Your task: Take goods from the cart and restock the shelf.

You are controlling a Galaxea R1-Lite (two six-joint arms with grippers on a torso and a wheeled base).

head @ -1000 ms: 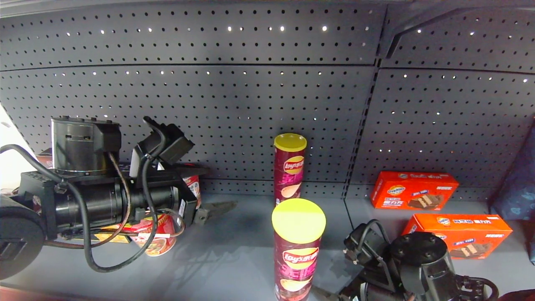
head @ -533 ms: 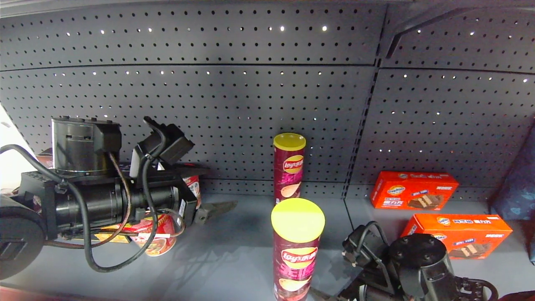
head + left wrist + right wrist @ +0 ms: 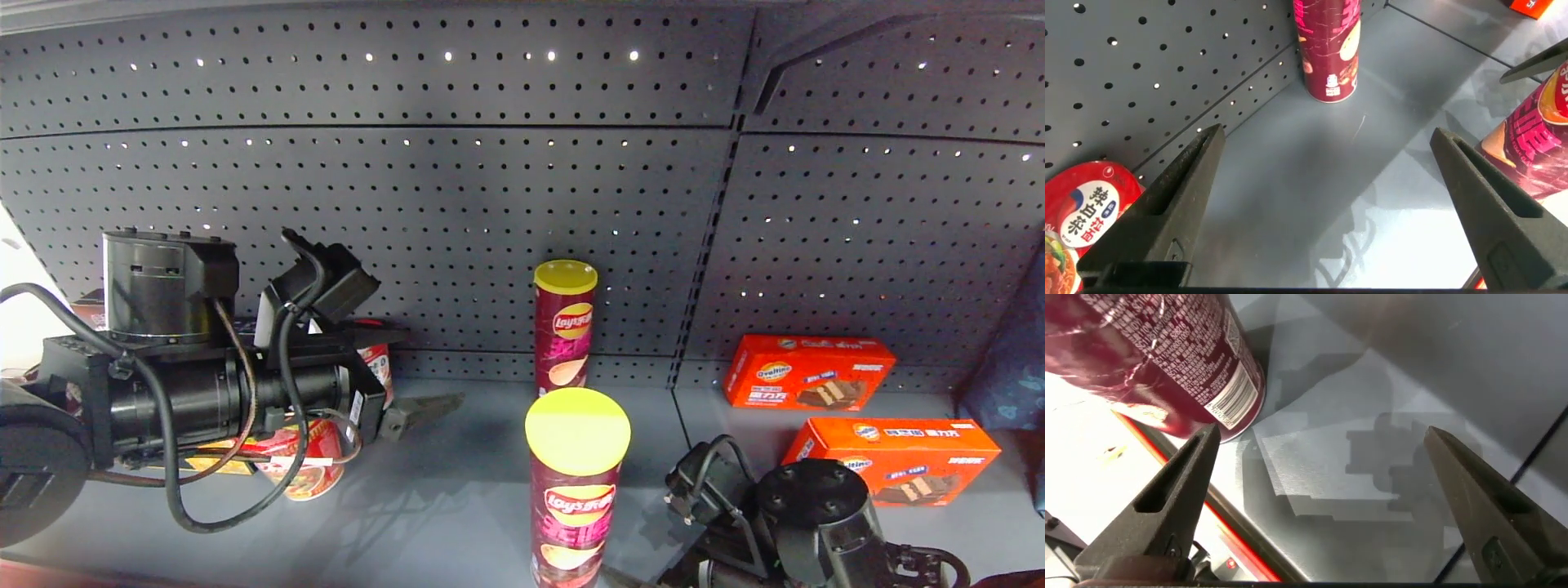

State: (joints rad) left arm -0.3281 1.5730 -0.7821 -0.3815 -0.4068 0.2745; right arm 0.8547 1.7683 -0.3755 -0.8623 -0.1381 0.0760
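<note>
Two maroon chips cans with yellow lids stand on the grey shelf (image 3: 457, 506). One can (image 3: 565, 327) is at the pegboard back wall and also appears in the left wrist view (image 3: 1327, 45). The other can (image 3: 577, 482) stands near the shelf's front edge. My right gripper (image 3: 1323, 433) is open and empty, low beside this front can (image 3: 1167, 351), which lies outside its fingers. My left gripper (image 3: 1327, 135) is open and empty, held level over the shelf's left part and pointing toward the cans. Both of its fingers (image 3: 424, 406) show in the head view.
Red cup noodles (image 3: 306, 465) lie under my left arm, with another cup (image 3: 377, 359) behind it. Two orange boxes (image 3: 808, 371) (image 3: 894, 457) sit on the right shelf section. A red strip (image 3: 1151, 449) marks the shelf's front edge. There is bare shelf between the cups and the cans.
My right arm has shifted slightly left and lower in the head view. The front can sits a touch further left. The left arm has not moved.
</note>
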